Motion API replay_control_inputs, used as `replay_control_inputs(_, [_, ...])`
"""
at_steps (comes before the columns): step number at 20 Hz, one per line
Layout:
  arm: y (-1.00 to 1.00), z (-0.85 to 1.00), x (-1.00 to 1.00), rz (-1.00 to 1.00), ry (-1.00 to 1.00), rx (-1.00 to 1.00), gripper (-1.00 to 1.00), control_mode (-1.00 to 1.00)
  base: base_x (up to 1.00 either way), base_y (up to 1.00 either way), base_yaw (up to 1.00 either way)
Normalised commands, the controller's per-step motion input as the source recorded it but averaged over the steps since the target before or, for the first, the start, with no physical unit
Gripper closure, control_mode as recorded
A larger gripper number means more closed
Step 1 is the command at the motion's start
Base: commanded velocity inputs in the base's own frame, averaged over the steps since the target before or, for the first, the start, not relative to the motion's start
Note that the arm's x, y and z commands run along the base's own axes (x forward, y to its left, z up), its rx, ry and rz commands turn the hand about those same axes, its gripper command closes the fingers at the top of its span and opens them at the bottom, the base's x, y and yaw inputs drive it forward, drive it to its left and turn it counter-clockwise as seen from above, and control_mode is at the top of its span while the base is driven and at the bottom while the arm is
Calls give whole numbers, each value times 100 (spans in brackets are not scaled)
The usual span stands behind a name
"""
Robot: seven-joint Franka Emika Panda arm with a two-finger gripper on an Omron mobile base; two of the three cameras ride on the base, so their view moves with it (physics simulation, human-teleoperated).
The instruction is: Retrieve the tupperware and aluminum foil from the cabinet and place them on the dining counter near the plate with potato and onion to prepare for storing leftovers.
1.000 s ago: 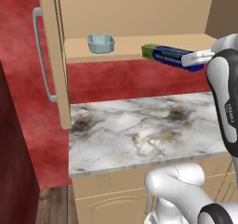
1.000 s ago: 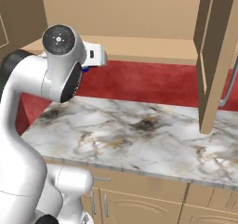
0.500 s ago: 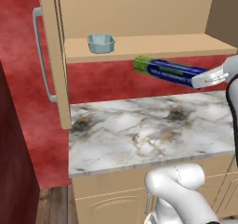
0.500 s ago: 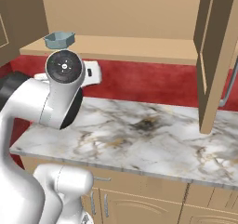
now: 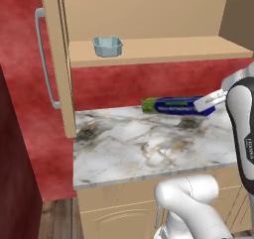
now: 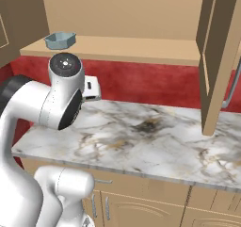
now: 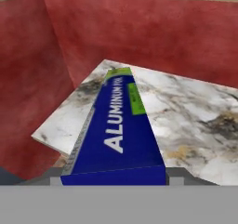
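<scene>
The aluminum foil (image 5: 174, 105), a long dark blue box with a green end, hangs level just above the marble wall counter (image 5: 144, 144). My gripper (image 5: 212, 102) is shut on its right end. In the hand view the aluminum foil (image 7: 122, 128) stretches away from my gripper (image 7: 116, 179), its green end pointing at the red wall. The pale blue tupperware (image 5: 107, 46) (image 6: 60, 40) stands on the shelf of the open cabinet (image 5: 163, 50), above and left of the box. The dining counter and the plate with potato and onion are out of view.
The cabinet door (image 5: 55, 59) with its grey bar handle (image 5: 43, 59) stands open at the left. A second open door (image 6: 217, 56) hangs at the right. A red wall (image 5: 124, 87) backs the counter. A dark side panel (image 5: 237, 20) closes the shelf's right end.
The arm has drawn the foil box off the shelf and lowered it, from shelf height down to just above the wall counter. The tupperware has stayed in place.
</scene>
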Motion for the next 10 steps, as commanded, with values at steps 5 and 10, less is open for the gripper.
replay_control_inputs(5, [0, -24, 0, 0, 0, -2, 100, 100, 0, 0, 0])
replay_control_inputs(10, [0, 0, 0, 0, 0, 0, 100, 100, -71, 0, -16])
